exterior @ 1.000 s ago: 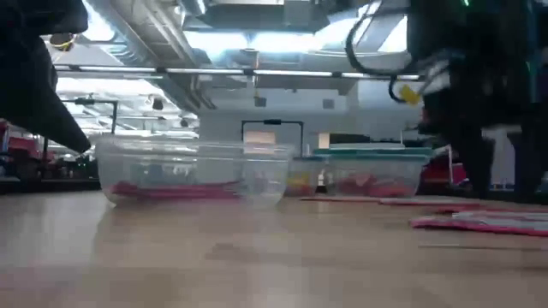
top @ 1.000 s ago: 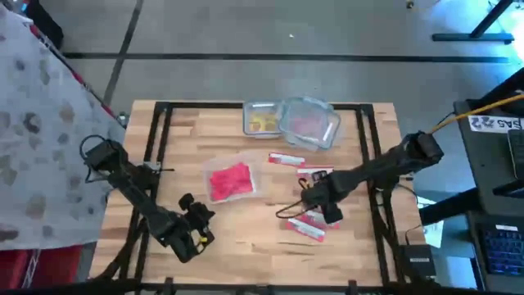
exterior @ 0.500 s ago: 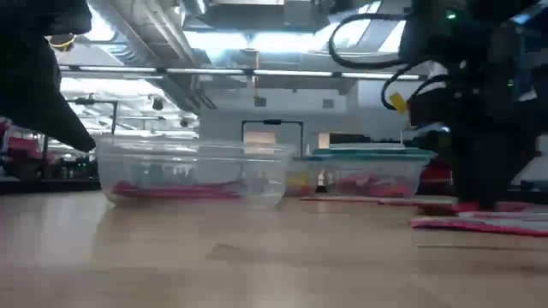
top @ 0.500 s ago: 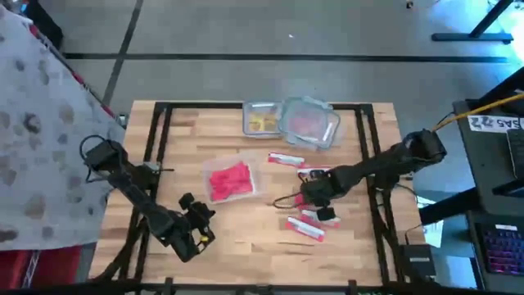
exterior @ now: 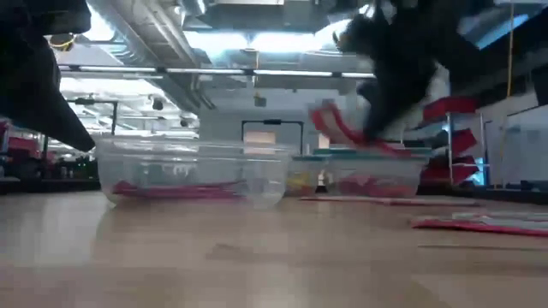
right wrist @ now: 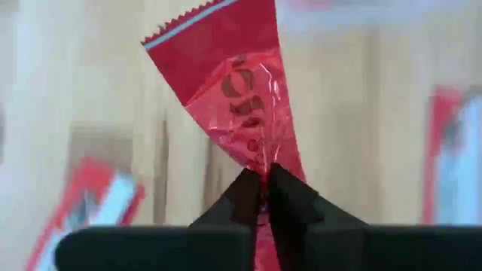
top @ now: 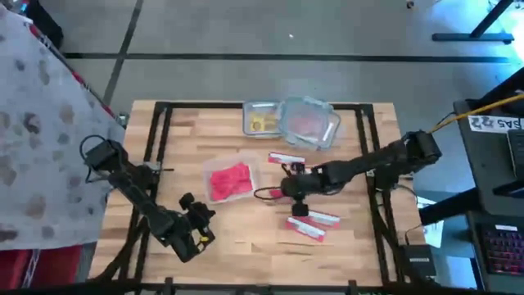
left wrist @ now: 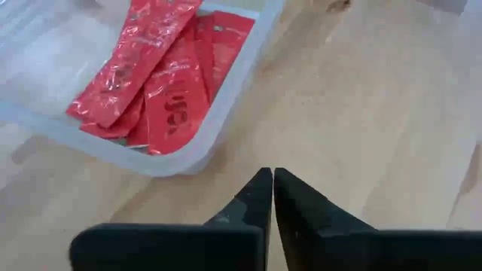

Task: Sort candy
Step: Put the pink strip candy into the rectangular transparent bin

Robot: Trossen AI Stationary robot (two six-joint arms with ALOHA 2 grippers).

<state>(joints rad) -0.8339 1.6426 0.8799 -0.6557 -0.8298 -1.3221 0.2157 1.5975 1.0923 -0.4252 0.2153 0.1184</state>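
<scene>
The right gripper (right wrist: 262, 177) is clenched on one flat red rectangular candy packet (right wrist: 239, 98), pinching it near its middle so the packet's long axis runs straight on from the fingertips, its serrated far edge free. In the low view the packet (exterior: 336, 125) hangs clear of the wooden table (top: 246, 238), tilted.

From above, this gripper (top: 288, 188) sits near mid-table. The clear plastic tub of red packets (top: 230, 180) lies at its 9 o'clock, near but not touching, and that is the relation the coming move likely turns on: a short carry toward 9 o'clock, then a release over the tub. The left arm is the nearer to that tub; the left gripper (top: 195, 215) waits at the tub's 7 o'clock, fingers pressed together on nothing, as its wrist view shows (left wrist: 266, 197).

Still loose on the table I count about three red packets: one (top: 286, 159) at the right gripper's 12 o'clock, and two at its 5 o'clock, (top: 323, 218) and (top: 305, 230), lying side by side. There may be another under the arm; I cannot tell.

Tubs number three: the near one with red packets, a small one with yellow pieces (top: 260, 120) at the far edge, and a larger lidded one (top: 309, 122) touching it, holding something pinkish. The number of packets in the near tub is several, overlapped beyond counting.
</scene>
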